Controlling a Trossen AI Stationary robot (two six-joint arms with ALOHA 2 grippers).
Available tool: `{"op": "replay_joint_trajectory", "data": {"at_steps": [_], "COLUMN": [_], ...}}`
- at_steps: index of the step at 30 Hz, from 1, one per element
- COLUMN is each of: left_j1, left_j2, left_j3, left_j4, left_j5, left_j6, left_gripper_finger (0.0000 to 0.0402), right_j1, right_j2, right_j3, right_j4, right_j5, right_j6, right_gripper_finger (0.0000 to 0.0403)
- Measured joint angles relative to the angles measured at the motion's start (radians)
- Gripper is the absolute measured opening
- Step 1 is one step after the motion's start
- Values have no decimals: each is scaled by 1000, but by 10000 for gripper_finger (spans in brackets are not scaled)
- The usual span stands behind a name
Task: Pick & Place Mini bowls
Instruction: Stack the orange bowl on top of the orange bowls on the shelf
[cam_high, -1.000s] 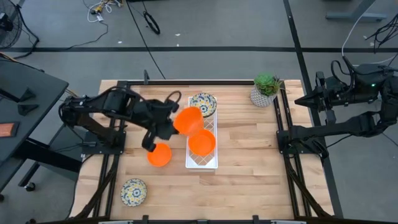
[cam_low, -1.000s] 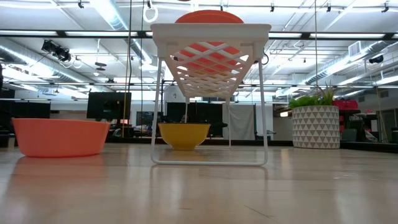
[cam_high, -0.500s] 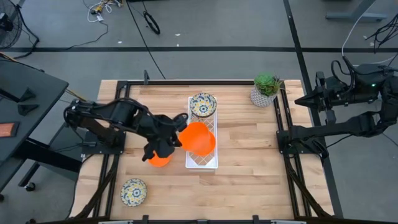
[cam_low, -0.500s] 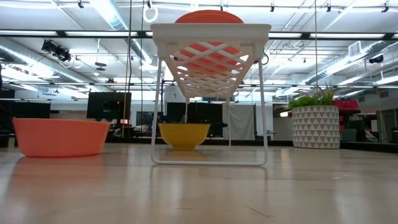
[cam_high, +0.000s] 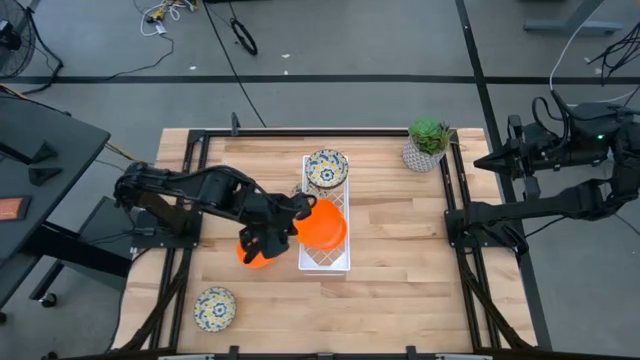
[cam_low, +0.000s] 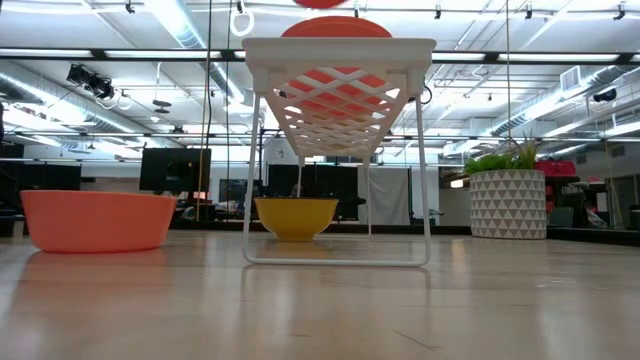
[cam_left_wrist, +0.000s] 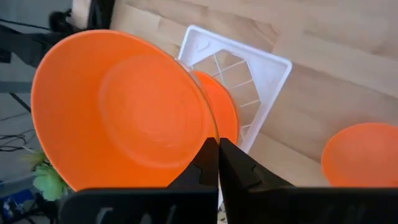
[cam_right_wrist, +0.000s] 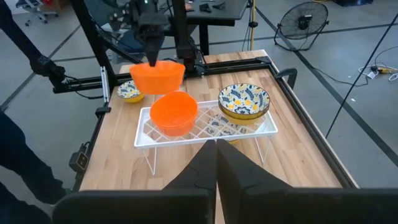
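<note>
Since a second ago the left claw (cam_high: 296, 221) has swung its orange bowl (cam_high: 322, 224) from beside the rack's middle down over the lower end of the white rack (cam_high: 340, 262), right above the bowl already sitting there.

In the high view, nearest the bottom edge, a patterned bowl (cam_high: 214, 308) sits alone at the lower left of the surface (cam_high: 400, 260). Above it, at left centre, an orange bowl (cam_high: 248, 255) rests on the wood, partly under the left arm. Just right of it, the left claw is clenched on the rim of the held bowl, as the left wrist view shows, with a second orange bowl (cam_left_wrist: 221, 115) in the rack just behind it. Farther up, another patterned bowl (cam_high: 326, 168) lies at the rack's upper end. At upper right stands a plant (cam_high: 427, 143). The right claw (cam_high: 482, 162), clenched on nothing, waits off the right edge.
</note>
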Motion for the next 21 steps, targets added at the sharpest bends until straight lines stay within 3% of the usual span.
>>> {"op": "replay_joint_trajectory", "data": {"at_steps": [13, 21], "left_j1": [83, 68], "left_j2": [96, 124], "left_j3": [0, 1], "left_j4": [-11, -33], "left_j5": [-17, 13], "left_j6": [14, -19], "left_gripper_finger": [0, 0], "right_j1": [0, 0], "right_j2": [0, 0], "right_j3": [0, 0], "right_j4": [0, 0], "right_j5": [0, 0], "right_j6": [0, 0], "right_gripper_finger": [11, 11]}}
